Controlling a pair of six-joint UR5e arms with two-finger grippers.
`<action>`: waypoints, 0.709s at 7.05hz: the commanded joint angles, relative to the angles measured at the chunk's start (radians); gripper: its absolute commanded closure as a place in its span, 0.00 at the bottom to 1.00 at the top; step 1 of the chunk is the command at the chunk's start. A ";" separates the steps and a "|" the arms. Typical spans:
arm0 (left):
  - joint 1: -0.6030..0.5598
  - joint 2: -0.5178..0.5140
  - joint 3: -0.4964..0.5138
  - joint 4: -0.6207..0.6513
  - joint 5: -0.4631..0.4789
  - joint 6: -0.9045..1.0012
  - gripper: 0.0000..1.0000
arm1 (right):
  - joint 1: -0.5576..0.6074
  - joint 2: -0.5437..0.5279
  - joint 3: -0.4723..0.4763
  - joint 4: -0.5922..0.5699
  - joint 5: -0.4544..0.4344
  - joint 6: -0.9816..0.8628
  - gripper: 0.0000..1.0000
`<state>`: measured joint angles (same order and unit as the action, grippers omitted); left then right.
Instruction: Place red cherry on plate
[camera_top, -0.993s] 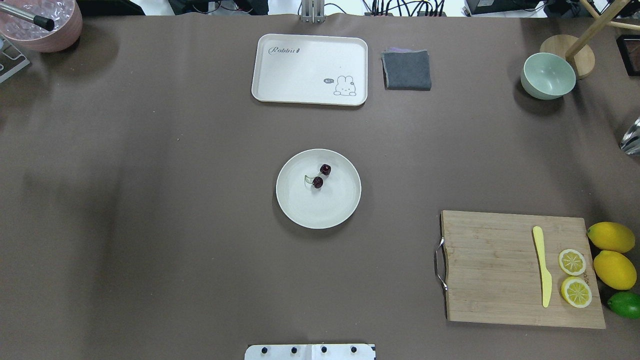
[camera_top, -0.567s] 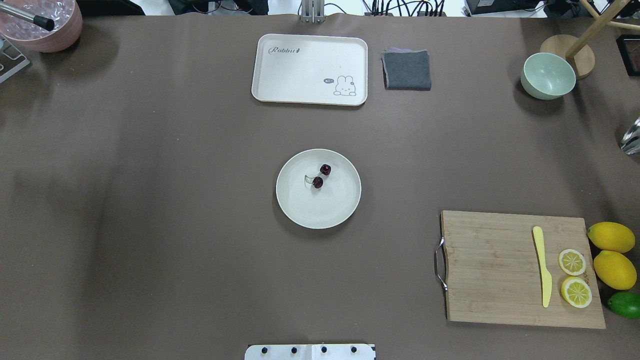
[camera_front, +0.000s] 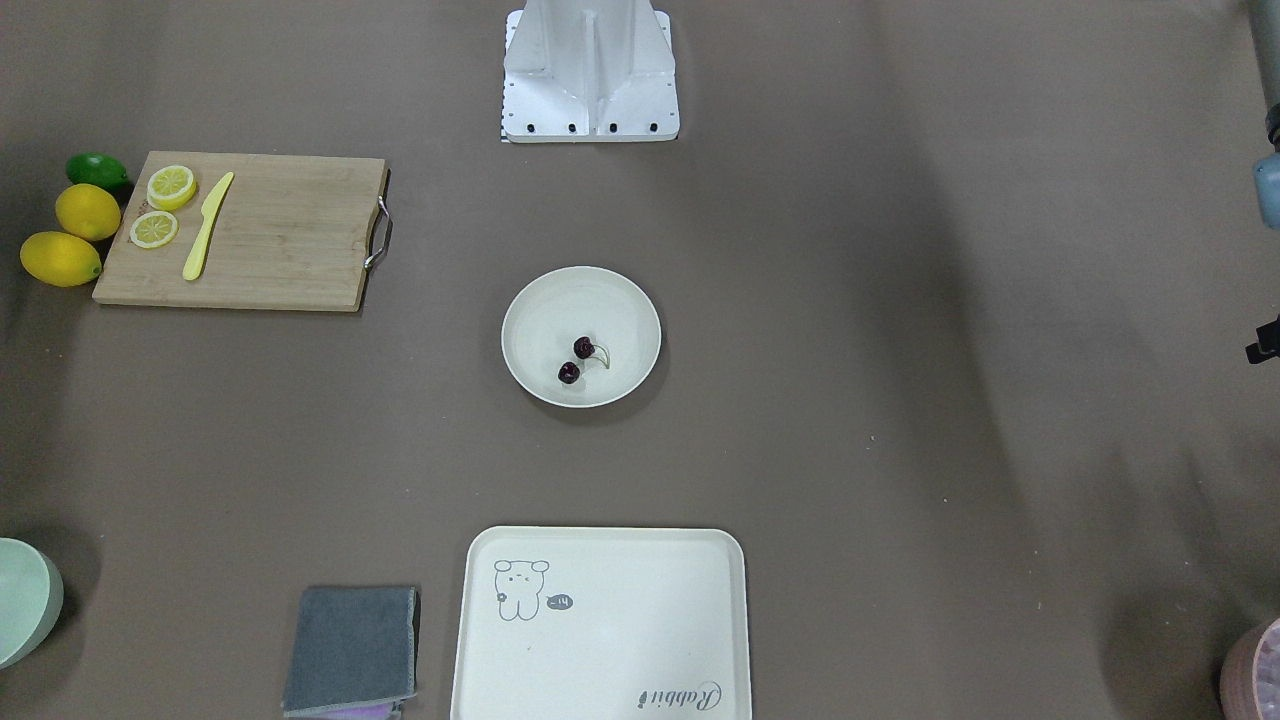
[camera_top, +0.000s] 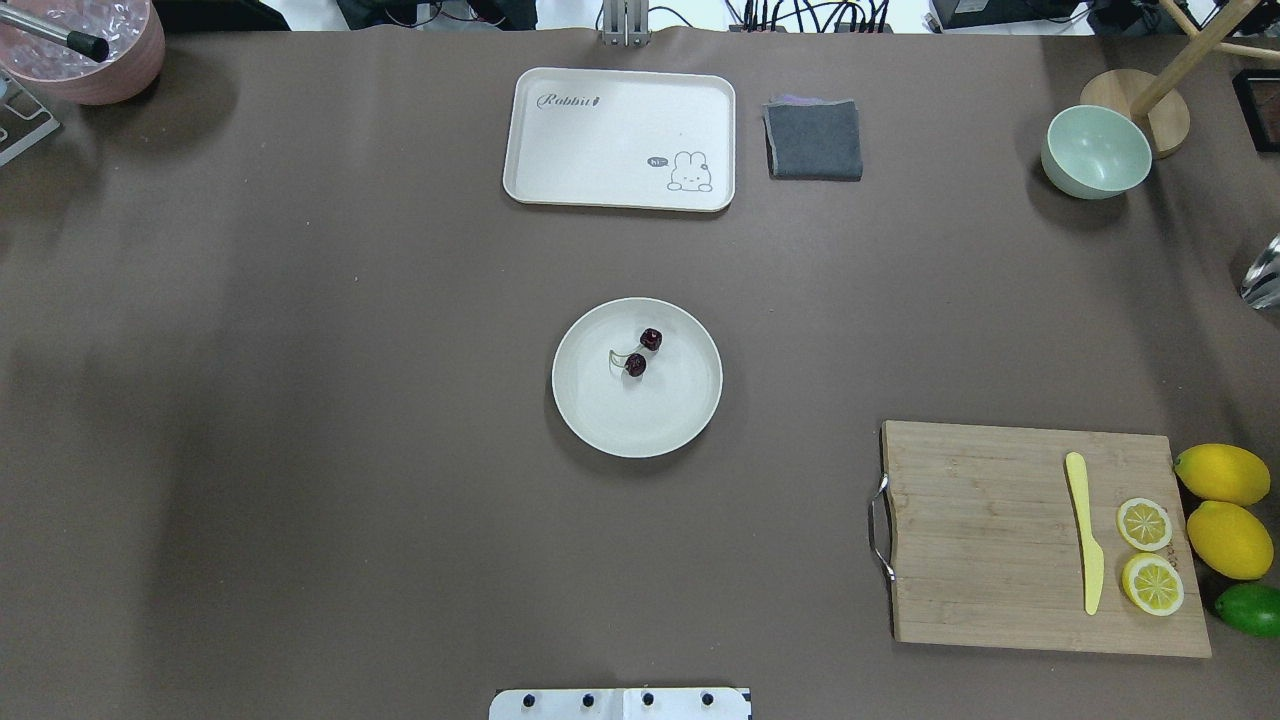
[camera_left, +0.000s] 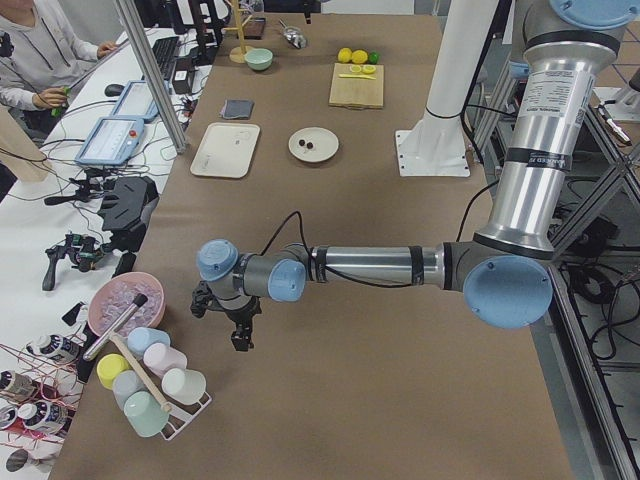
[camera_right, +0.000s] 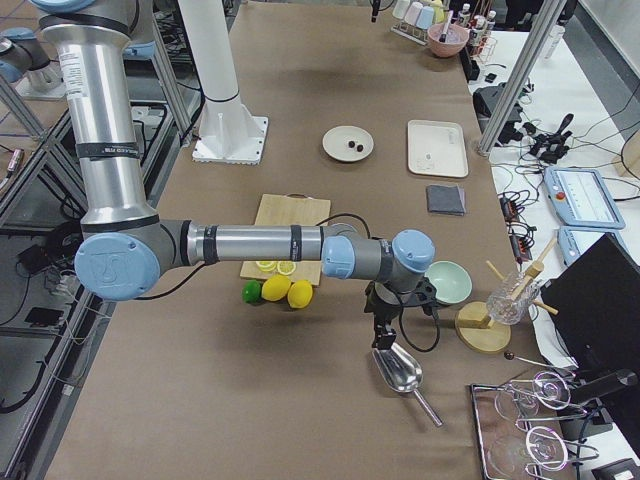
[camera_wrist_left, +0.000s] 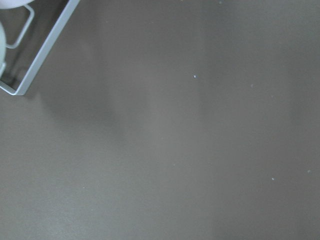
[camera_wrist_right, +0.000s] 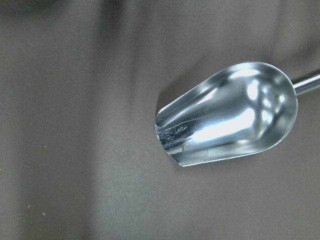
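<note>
Red cherry (camera_top: 636, 364) lying inside plate (camera_top: 600, 425), left gripper (camera_left: 240, 338) well apart

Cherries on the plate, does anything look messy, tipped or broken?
Nothing stands out. The cherries lie inside the plate, away from its rim. The plate sits flat on the table, looks whole, and nothing is spilled around it.

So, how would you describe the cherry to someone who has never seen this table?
Find the round off-white plate in the middle of the brown table. The cherry lies on it, the only thing there: two tiny, glossy, dark red balls joined by thin green stems. It is far smaller and darker than the yellow lemons beside the board.
</note>
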<state>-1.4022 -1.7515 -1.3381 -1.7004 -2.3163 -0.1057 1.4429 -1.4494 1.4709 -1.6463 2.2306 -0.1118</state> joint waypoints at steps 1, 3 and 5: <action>-0.004 -0.002 0.001 -0.001 0.000 0.000 0.02 | 0.019 0.006 0.005 0.002 -0.008 0.000 0.00; -0.014 -0.003 0.000 -0.001 0.000 -0.002 0.02 | 0.047 0.015 0.000 0.000 -0.032 0.004 0.00; -0.027 -0.002 0.001 -0.001 0.000 -0.002 0.02 | 0.069 0.006 0.000 -0.001 -0.037 0.000 0.00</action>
<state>-1.4249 -1.7538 -1.3379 -1.7006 -2.3163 -0.1073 1.4970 -1.4372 1.4719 -1.6469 2.1960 -0.1067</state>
